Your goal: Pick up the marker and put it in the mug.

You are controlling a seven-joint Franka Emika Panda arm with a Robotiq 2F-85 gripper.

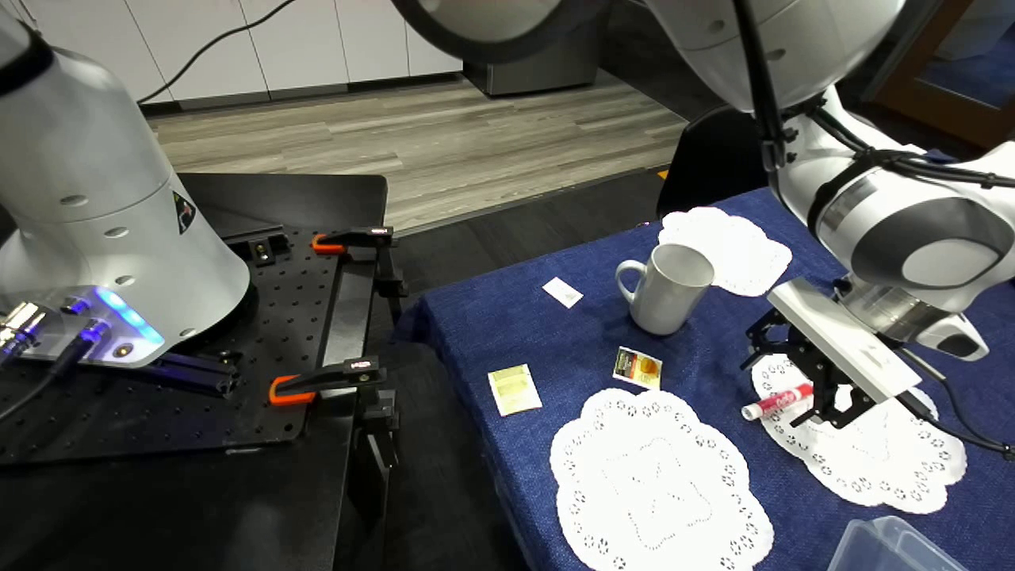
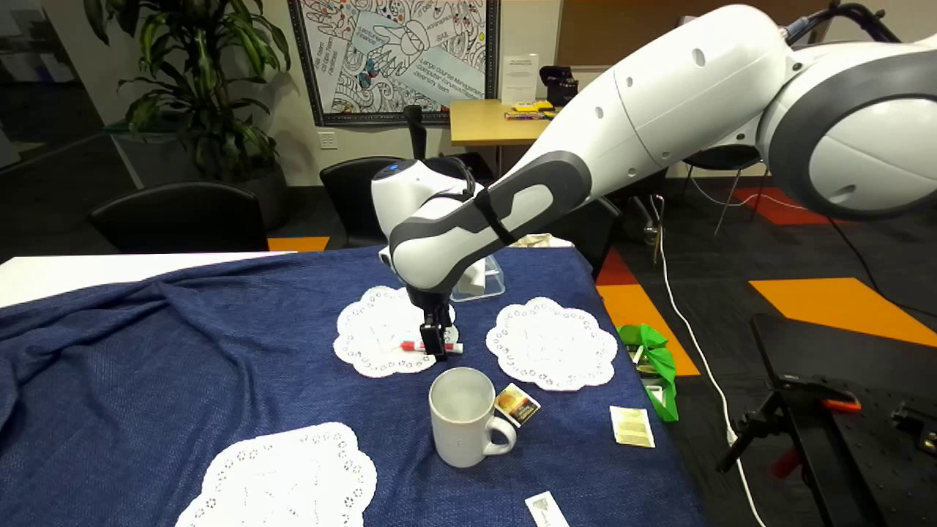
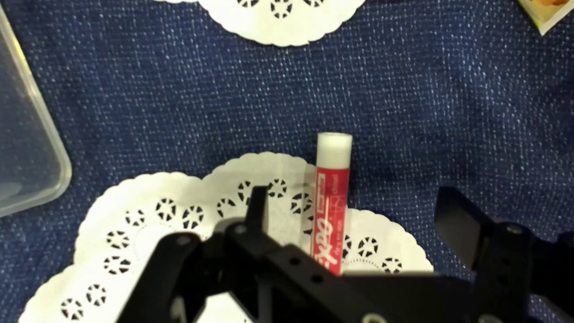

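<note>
The marker (image 1: 775, 402) has a red body and a white end. It lies partly on a lace doily in both exterior views (image 2: 411, 346), its white end reaching past the doily edge. In the wrist view the marker (image 3: 332, 193) runs up between the two spread fingers, nearer the left one; its lower end is hidden behind the gripper. My gripper (image 1: 771, 394) is open above the marker, also in the wrist view (image 3: 353, 197) and an exterior view (image 2: 434, 342). The plain white mug (image 1: 668, 297) stands upright and also shows here (image 2: 461, 435); it is outside the wrist view.
White doilies (image 1: 654, 492) lie on the blue cloth (image 2: 293, 351). A small yellow-and-dark card (image 1: 637, 368) lies near the mug. A yellow packet (image 1: 515, 389) and a small white packet (image 1: 563, 293) lie near the table edge. A clear plastic container (image 3: 27, 134) stands beside the doily.
</note>
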